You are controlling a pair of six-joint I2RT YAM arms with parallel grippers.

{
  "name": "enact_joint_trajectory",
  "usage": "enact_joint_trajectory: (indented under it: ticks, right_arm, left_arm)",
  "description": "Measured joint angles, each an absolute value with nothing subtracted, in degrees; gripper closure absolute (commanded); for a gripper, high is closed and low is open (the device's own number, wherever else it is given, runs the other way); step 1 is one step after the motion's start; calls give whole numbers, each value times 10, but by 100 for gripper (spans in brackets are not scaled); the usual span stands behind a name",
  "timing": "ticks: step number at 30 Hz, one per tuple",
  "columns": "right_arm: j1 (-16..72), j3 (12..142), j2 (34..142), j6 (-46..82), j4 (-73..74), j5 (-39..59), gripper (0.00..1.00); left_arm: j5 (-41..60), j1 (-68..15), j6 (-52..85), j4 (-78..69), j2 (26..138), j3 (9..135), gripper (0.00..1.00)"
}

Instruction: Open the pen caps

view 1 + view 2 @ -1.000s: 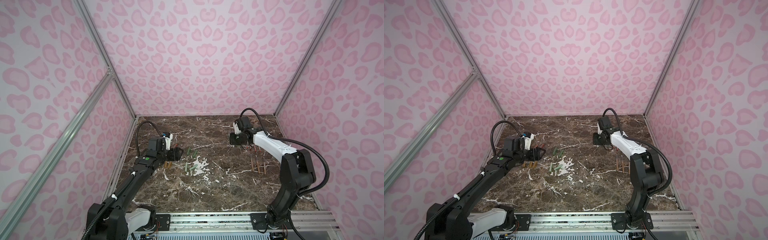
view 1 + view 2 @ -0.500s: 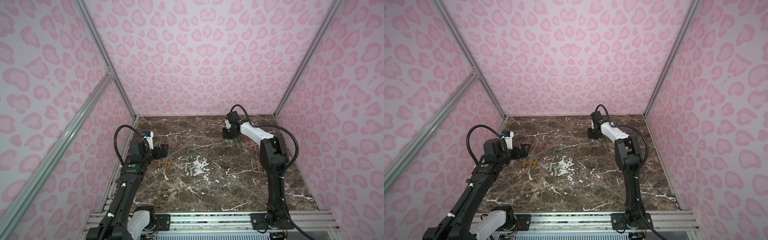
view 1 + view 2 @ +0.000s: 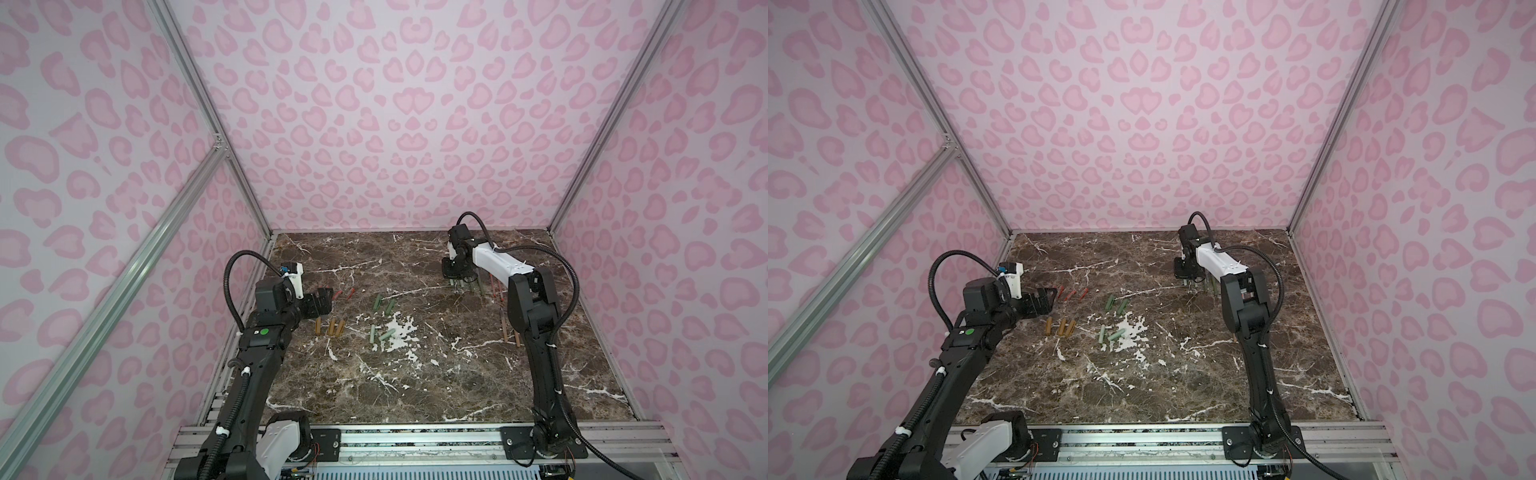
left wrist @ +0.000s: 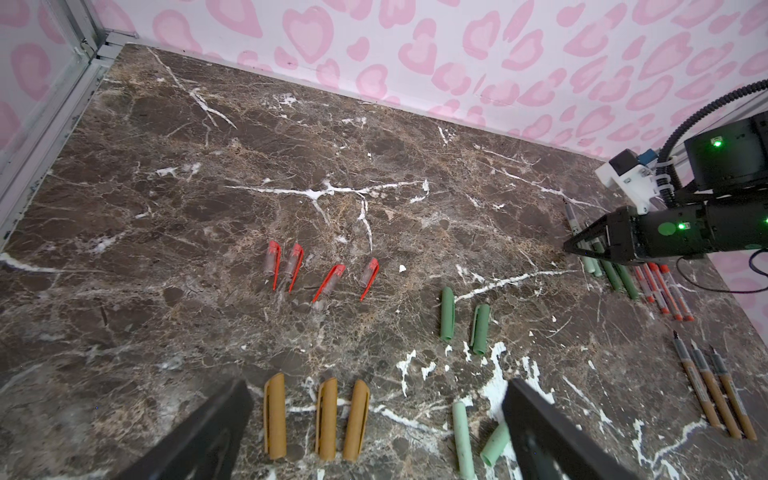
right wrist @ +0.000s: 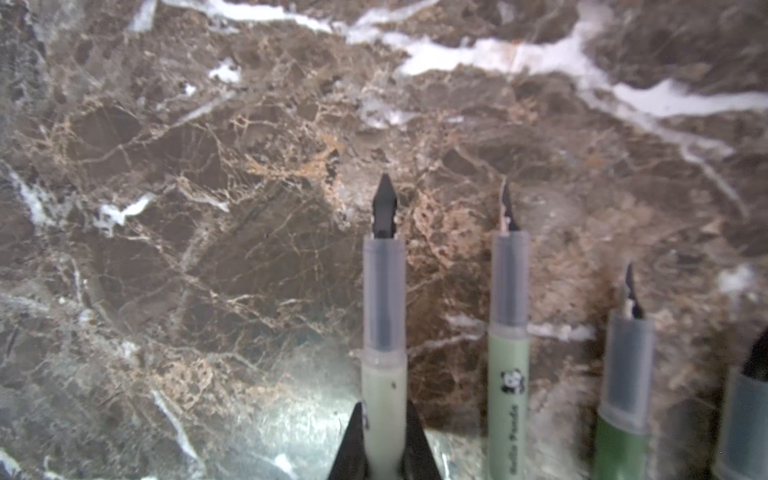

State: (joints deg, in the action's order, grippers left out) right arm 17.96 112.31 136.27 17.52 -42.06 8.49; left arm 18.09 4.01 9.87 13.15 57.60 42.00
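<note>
Loose pen caps lie on the marble in groups: several red, three tan, two dark green and two pale green. In both top views they sit left of centre, the tan group nearest the left arm. My left gripper hangs open and empty above the tan caps. At the far right, my right gripper is shut on an uncapped pale green pen that lies low over the marble beside another pale green pen.
Uncapped pens lie in rows on the right: dark green pens, red pens and brown pens. Pink patterned walls and metal frame posts enclose the table. A metal rail runs along the front edge.
My left gripper opened wider and drew back to the left, off the caps. My right gripper carried the pale green pen a little left and down beside the other pens.
</note>
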Motion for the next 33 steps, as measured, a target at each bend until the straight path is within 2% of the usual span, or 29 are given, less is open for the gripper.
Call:
enact_joint_trajectory:
  ticks: [4,20,25,29,30,33]
  right_arm:
    - [180,1127,1366,179,-420,83,77]
    - [183,1123,1331,184,-450,76,69]
    - [180,1107,1247,184,-456,75,64]
    - [174,1038,1144,175,-431,72,58]
    - [171,1010,1114,173,-420,70,55]
    - [159,917,1023,172,-385,62,38]
  left_arm:
    - [181,41,99,132,579,421,2]
    - [176,47,89,132,584,425,2]
    - [150,46,82,136,588,439,2]
    - [133,41,71,117,591,445,2]
    - [133,41,64,107,593,441,2]
    - [131,40,50,71,603,420,2]
